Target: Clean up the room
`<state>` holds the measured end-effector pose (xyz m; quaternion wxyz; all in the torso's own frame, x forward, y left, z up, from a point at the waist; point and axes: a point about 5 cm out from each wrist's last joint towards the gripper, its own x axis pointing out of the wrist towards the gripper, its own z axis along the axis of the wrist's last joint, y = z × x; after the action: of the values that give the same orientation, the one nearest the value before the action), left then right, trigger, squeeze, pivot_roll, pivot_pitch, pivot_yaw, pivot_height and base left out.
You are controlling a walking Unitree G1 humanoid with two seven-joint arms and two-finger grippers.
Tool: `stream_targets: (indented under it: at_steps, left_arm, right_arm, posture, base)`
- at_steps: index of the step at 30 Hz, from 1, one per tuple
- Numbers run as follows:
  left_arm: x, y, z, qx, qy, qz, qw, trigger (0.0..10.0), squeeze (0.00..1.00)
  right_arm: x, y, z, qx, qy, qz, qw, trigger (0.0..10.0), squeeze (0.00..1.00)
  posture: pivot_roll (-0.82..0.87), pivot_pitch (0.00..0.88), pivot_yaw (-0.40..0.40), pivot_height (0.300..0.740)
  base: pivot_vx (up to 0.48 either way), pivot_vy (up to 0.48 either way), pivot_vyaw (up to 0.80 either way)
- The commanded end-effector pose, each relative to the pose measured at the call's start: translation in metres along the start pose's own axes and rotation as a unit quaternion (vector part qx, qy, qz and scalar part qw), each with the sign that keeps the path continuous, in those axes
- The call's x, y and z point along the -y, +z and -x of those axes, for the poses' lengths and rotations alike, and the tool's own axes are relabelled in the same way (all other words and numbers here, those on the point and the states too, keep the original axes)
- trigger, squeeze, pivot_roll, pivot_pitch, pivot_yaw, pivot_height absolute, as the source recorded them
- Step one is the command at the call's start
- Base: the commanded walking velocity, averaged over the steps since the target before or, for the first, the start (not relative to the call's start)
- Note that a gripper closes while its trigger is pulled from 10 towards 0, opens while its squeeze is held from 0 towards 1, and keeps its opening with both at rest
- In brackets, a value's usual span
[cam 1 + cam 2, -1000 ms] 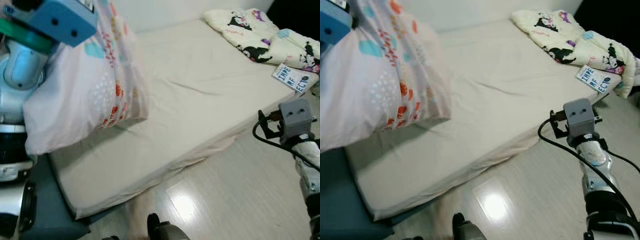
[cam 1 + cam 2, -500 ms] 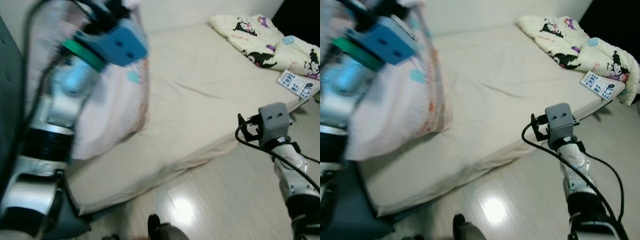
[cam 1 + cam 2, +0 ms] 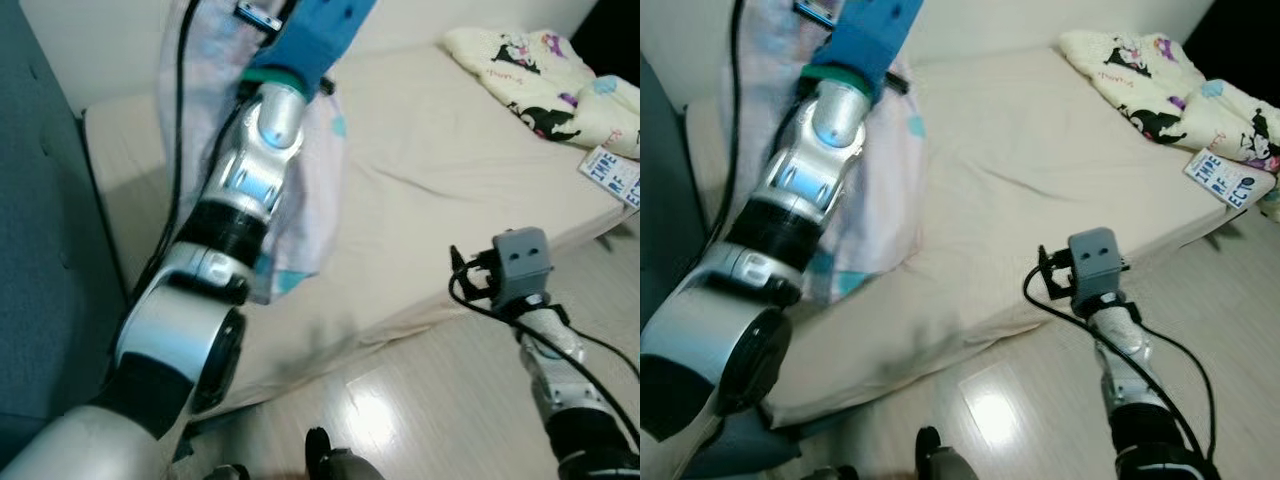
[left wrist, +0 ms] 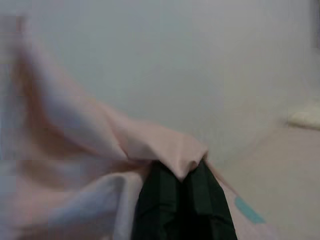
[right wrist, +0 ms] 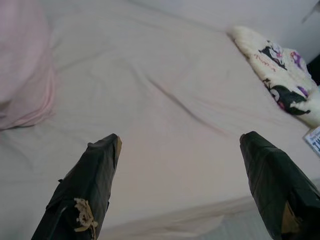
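My raised left arm (image 3: pixel 255 170) holds up a pink pillow (image 3: pixel 312 190) with coloured dots over the head end of the bed. In the left wrist view my left gripper (image 4: pixel 182 175) is shut on a fold of the pillow's pink fabric (image 4: pixel 75 145). The pillow hangs beside and behind the arm, its lower corner near the mattress (image 3: pixel 450 160). My right gripper (image 5: pixel 180 137) is open, with nothing between its fingers (image 5: pixel 87 185), and it hovers by the bed's near edge, pointing across the cream sheet.
A crumpled cartoon-print blanket (image 3: pixel 540 80) lies at the bed's far right corner, with a white card with blue letters (image 3: pixel 612 175) beside it. A blue-grey panel (image 3: pixel 40 250) stands at the left. Pale wood floor (image 3: pixel 420 400) runs along the bed's near side.
My left arm has swung down and forward, carrying the pillow toward the wall end of the bed. The camera has shifted. The right gripper has stayed open near the bed edge.
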<state>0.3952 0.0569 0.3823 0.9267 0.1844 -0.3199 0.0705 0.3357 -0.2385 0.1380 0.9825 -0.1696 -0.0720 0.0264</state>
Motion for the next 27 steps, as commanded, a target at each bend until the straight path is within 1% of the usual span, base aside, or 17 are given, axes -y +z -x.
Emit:
stream_targets:
  at_steps: [1, 3, 4, 5, 7, 9, 13, 14, 15, 16, 18, 19, 21, 22, 23, 24, 27]
  left_arm:
    - [-0.035, 0.010, -0.011, 0.017, 0.141, 0.013, 0.990, 10.0, 0.00]
    - [-0.067, 0.007, -0.014, 0.010, 0.246, 0.008, 0.969, 10.0, 0.00]
    - [-0.079, 0.002, -0.014, -0.001, 0.279, -0.004, 0.960, 10.0, 0.00]
    - [-0.097, -0.007, -0.013, -0.017, 0.323, -0.021, 0.946, 10.0, 0.00]
    - [-0.119, -0.016, -0.010, -0.032, 0.371, -0.046, 0.927, 10.0, 0.00]
    - [-0.134, -0.022, -0.009, -0.034, 0.397, -0.072, 0.914, 10.0, 0.00]
    - [-0.138, -0.022, -0.008, -0.029, 0.404, -0.087, 0.910, 10.0, 0.00]
    - [-0.144, -0.025, -0.006, -0.018, 0.416, -0.094, 0.904, 10.0, 0.00]
    - [-0.144, -0.025, -0.006, -0.018, 0.416, -0.094, 0.904, 10.0, 0.00]
    - [-0.150, -0.029, -0.003, -0.017, 0.428, -0.090, 0.899, 10.0, 0.00]
    - [-0.163, -0.020, -0.003, 0.011, 0.458, -0.079, 0.886, 10.0, 0.00]
    - [-0.163, -0.020, -0.003, 0.011, 0.458, -0.079, 0.886, 10.0, 0.00]
    - [-0.171, 0.004, -0.009, 0.050, 0.477, -0.062, 0.875, 10.0, 0.00]
    - [-0.171, 0.004, -0.009, 0.050, 0.477, -0.062, 0.875, 10.0, 0.00]
    - [-0.169, 0.012, -0.011, 0.061, 0.479, -0.056, 0.874, 10.0, 0.00]
    - [-0.166, 0.024, -0.015, 0.081, 0.479, -0.042, 0.873, 10.0, 0.00]
    - [-0.165, 0.058, -0.022, 0.129, 0.492, -0.007, 0.861, 10.0, 0.00]
  right_arm:
    - [-0.005, -0.008, 0.008, -0.010, -0.004, -0.010, 1.000, 10.0, 0.00]
    - [-0.012, -0.009, 0.010, -0.009, 0.001, -0.016, 1.000, 10.0, 0.00]
    - [-0.015, -0.009, 0.010, -0.008, 0.004, -0.018, 1.000, 10.0, 0.00]
    - [-0.019, -0.009, 0.011, -0.008, 0.008, -0.021, 1.000, 10.0, 0.00]
    - [-0.022, -0.010, 0.012, -0.009, 0.012, -0.024, 1.000, 10.0, 0.00]
    - [-0.026, -0.011, 0.013, -0.011, 0.017, -0.027, 0.999, 10.0, 0.00]
    - [-0.027, -0.012, 0.013, -0.012, 0.019, -0.028, 0.999, 10.0, 0.00]
    - [-0.030, -0.011, 0.013, -0.011, 0.022, -0.030, 0.999, 10.0, 0.00]
    - [-0.030, -0.011, 0.013, -0.011, 0.022, -0.030, 0.999, 10.0, 0.00]
    - [-0.031, -0.011, 0.012, -0.010, 0.024, -0.032, 0.999, 10.0, 0.00]
    - [-0.037, -0.009, 0.011, -0.008, 0.033, -0.034, 0.999, 10.0, 0.00]
    - [-0.037, -0.009, 0.011, -0.008, 0.033, -0.034, 0.999, 10.0, 0.00]
    - [-0.039, -0.007, 0.010, -0.005, 0.038, -0.036, 0.999, 10.0, 0.00]
    - [-0.039, -0.007, 0.010, -0.005, 0.038, -0.036, 0.999, 10.0, 0.00]
    - [-0.039, -0.008, 0.010, -0.006, 0.037, -0.037, 0.999, 10.0, 0.00]
    - [-0.040, -0.008, 0.010, -0.007, 0.039, -0.036, 0.999, 10.0, 0.00]
    - [-0.043, -0.005, 0.008, -0.004, 0.042, -0.036, 0.998, 10.0, 0.00]
  posture:
    - [-0.09, 0.170, -0.022, 0.740]
    - [-0.10, 0.176, -0.022, 0.740]
    - [-0.10, 0.176, -0.022, 0.740]
    - [-0.09, 0.180, -0.022, 0.740]
    - [-0.09, 0.180, -0.022, 0.740]
    - [-0.09, 0.184, -0.028, 0.740]
    - [-0.09, 0.184, -0.028, 0.740]
    - [-0.08, 0.188, -0.030, 0.740]
    - [-0.08, 0.188, -0.030, 0.740]
    - [-0.08, 0.189, -0.033, 0.740]
    - [-0.08, 0.183, -0.036, 0.740]
    - [-0.08, 0.183, -0.036, 0.740]
    - [-0.06, 0.182, -0.042, 0.740]
    - [-0.06, 0.182, -0.042, 0.740]
    - [-0.06, 0.182, -0.042, 0.740]
    - [-0.07, 0.175, -0.044, 0.740]
    - [-0.08, 0.166, -0.046, 0.740]
  base:
    - [0.000, 0.000, 0.00]
    - [0.000, 0.000, 0.00]
    - [0.000, 0.000, 0.00]
    - [0.000, 0.000, 0.00]
    - [0.000, 0.000, 0.00]
    - [0.000, 0.000, 0.00]
    - [0.000, 0.000, 0.00]
    - [0.000, 0.000, 0.00]
    - [0.000, 0.000, 0.00]
    - [0.000, 0.000, 0.00]
    - [0.000, 0.000, 0.00]
    - [0.000, 0.000, 0.00]
    - [0.000, 0.000, 0.00]
    - [0.000, 0.000, 0.00]
    - [0.000, 0.000, 0.00]
    - [0.000, 0.000, 0.00]
    - [0.000, 0.000, 0.00]
